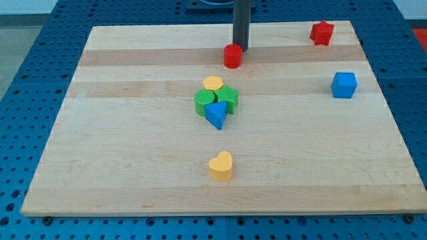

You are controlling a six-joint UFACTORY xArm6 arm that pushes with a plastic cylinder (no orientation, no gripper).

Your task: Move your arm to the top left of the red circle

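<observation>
Pale wooden bench (pixel 133 167) on a blue perforated base. Nearest, a yellow heart (pixel 221 166); farther in, a cluster of blue triangle (pixel 216 115), two green blocks (pixel 227 98) and a yellow block (pixel 213 83). Far right, blue cube (pixel 344 85) and red star (pixel 321 33). Red circle (pixel 232 56) far centre, my tip (pixel 240 50) touching its far right edge. No fingers here, only a rod. Judged unfinished: tip needs shifting round to the circle's far left.
</observation>
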